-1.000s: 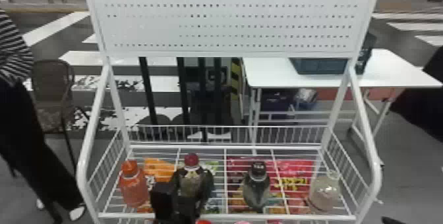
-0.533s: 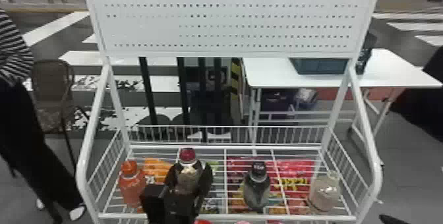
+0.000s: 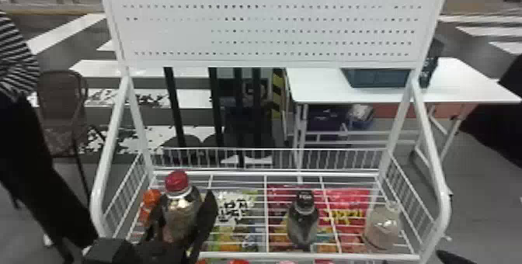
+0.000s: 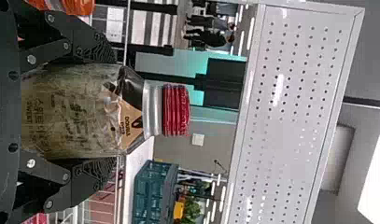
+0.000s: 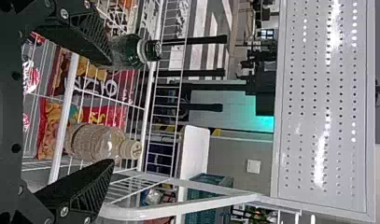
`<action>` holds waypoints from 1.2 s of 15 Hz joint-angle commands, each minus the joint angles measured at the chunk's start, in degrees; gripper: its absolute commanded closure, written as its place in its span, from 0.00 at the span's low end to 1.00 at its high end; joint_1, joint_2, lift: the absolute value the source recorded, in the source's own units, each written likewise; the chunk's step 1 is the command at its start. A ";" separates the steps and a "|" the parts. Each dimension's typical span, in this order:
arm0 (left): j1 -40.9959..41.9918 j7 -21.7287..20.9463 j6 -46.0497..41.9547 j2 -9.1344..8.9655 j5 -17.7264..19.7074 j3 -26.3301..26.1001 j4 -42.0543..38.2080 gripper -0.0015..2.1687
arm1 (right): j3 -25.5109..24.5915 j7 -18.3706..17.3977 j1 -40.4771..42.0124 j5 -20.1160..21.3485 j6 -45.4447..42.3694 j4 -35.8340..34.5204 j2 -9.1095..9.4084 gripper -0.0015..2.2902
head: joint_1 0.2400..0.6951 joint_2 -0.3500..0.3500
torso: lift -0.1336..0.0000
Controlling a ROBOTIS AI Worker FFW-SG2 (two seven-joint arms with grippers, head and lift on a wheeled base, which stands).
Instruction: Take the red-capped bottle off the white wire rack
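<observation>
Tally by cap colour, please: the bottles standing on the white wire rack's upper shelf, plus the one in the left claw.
Red-capped bottle, in the left claw: 1
Orange-capped bottle: 1
Black-capped bottle: 1
Pale-capped bottle: 1
Total: 4

there are four bottles in all: one red-capped bottle [image 3: 180, 212], one orange-capped bottle [image 3: 150, 197], one black-capped bottle [image 3: 303, 222] and one pale-capped bottle [image 3: 382, 226]. there is one white wire rack [image 3: 256, 173], one white surface [image 3: 466, 86] and one blue-green bin [image 3: 378, 78]. the snack bags [image 3: 349, 199] are too jumbled to count.
</observation>
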 commanded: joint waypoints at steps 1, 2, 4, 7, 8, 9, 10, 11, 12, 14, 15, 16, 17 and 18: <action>5.45 -0.07 2.91 0.25 -0.05 3.39 -5.72 0.87 | 0.12 0.00 -0.43 -0.07 0.00 0.47 0.05 0.06 | 0.57 0.50 | 1.00; 7.65 -0.07 3.61 0.51 -0.05 5.15 -7.30 0.87 | 0.12 0.00 -0.52 -0.16 0.00 0.64 0.05 0.06 | 0.57 0.50 | 1.00; 11.34 -0.51 2.73 0.60 -0.05 8.40 -9.50 0.87 | 0.12 0.00 -0.61 -0.34 -0.17 1.08 0.05 0.06 | 0.57 0.50 | 1.00; 15.65 -0.69 -7.28 0.60 0.83 12.79 -9.85 0.87 | 0.12 0.00 -0.61 -0.34 -0.17 1.17 0.05 0.06 | 0.57 0.50 | 1.00; 16.18 -0.69 -10.10 0.51 1.09 13.23 -9.41 0.87 | 0.12 0.00 -0.43 -0.42 -0.17 0.99 0.05 0.06 | 0.57 0.50 | 1.00; 16.70 -1.04 -10.62 0.51 1.45 14.46 -9.15 0.87 | 0.12 0.00 -0.26 -0.42 -0.17 0.73 0.05 0.06 | 0.57 0.50 | 1.00; 17.06 -1.83 -10.62 0.51 2.32 15.96 -8.97 0.87 | 0.12 0.00 0.00 -0.60 -0.17 0.55 0.05 0.06 | 0.57 0.50 | 1.00; 17.50 -2.18 -10.45 0.51 3.20 17.45 -8.97 0.87 | 0.12 0.00 0.09 -0.69 -0.17 0.47 0.05 0.06 | 0.57 0.50 | 1.00; 17.67 -2.97 -10.27 0.51 3.91 18.59 -8.88 0.87 | 0.03 0.09 0.36 -0.77 -0.52 0.47 0.05 0.06 | 0.57 0.50 | 1.00; 18.11 -3.32 -10.27 0.34 4.96 20.00 -8.79 0.87 | 0.03 0.26 0.62 -1.30 -1.58 0.73 0.05 0.06 | 0.57 0.50 | 1.00; 18.20 -3.24 -10.27 0.34 5.05 20.35 -8.79 0.87 | -0.06 1.05 0.62 -1.83 -2.11 0.82 0.05 0.06 | 0.57 0.50 | 1.00; 18.20 -3.24 -10.27 0.25 5.05 20.44 -8.88 0.87 | -0.06 1.05 0.80 -1.92 -2.63 0.73 0.05 0.06 | 0.57 0.50 | 1.00; 18.20 -3.24 -10.45 0.25 5.05 20.44 -8.97 0.87 | -0.06 1.05 0.97 -1.92 -2.63 0.55 0.05 0.06 | 0.57 0.50 | 1.00; 18.29 -3.24 -10.27 0.25 5.05 20.44 -9.15 0.87 | -0.06 1.05 1.15 -1.92 -2.98 0.55 0.05 0.06 | 0.57 0.50 | 1.00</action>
